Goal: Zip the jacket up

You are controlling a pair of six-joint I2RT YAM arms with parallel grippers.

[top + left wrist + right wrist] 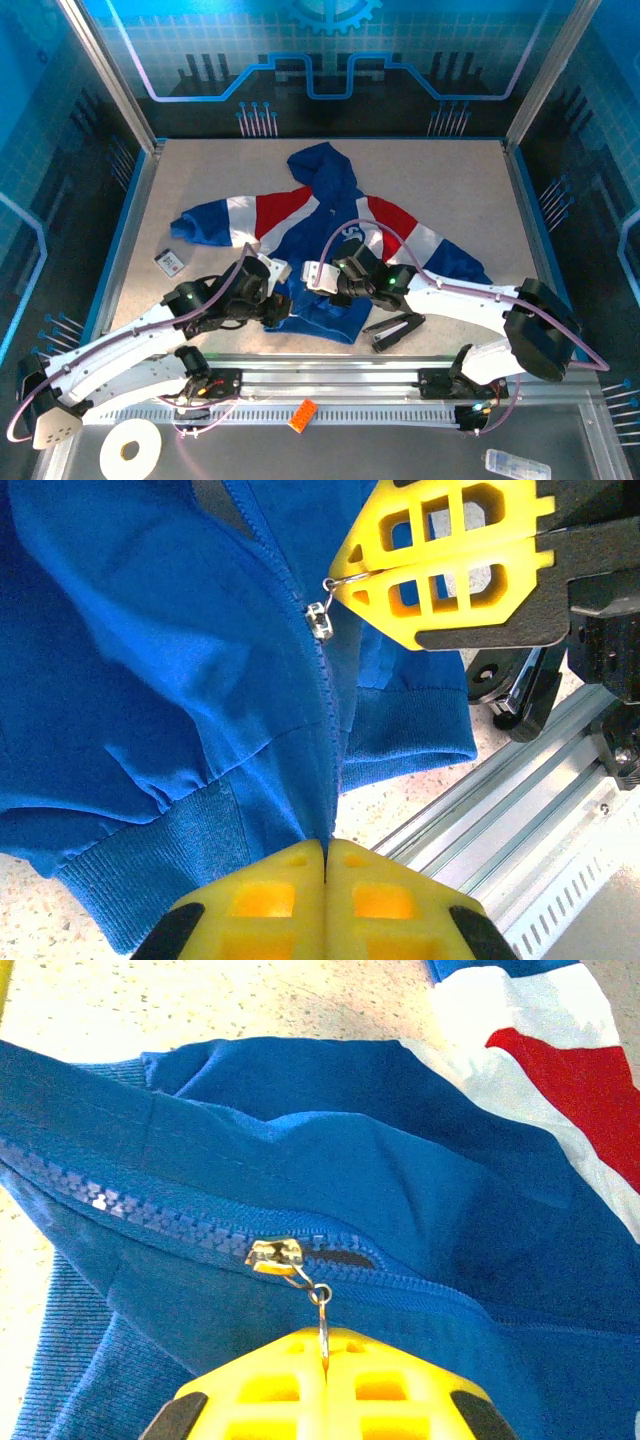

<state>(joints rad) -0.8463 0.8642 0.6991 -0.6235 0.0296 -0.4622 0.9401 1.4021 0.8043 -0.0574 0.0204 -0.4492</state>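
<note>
Blue hem (150, 852), clamped by your left gripper (325, 852), braces the jacket (325, 190) while your right gripper (323, 1340) pinches the pull (322, 1308).

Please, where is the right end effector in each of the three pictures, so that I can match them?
Top external: right end effector at the middle, over the lower front of the jacket.
Left wrist: end effector at upper right, yellow, shut on the pull.
Right wrist: end effector at bottom middle, shut on the pull.
Shared landmark: the metal slider just beyond its tips.
</note>
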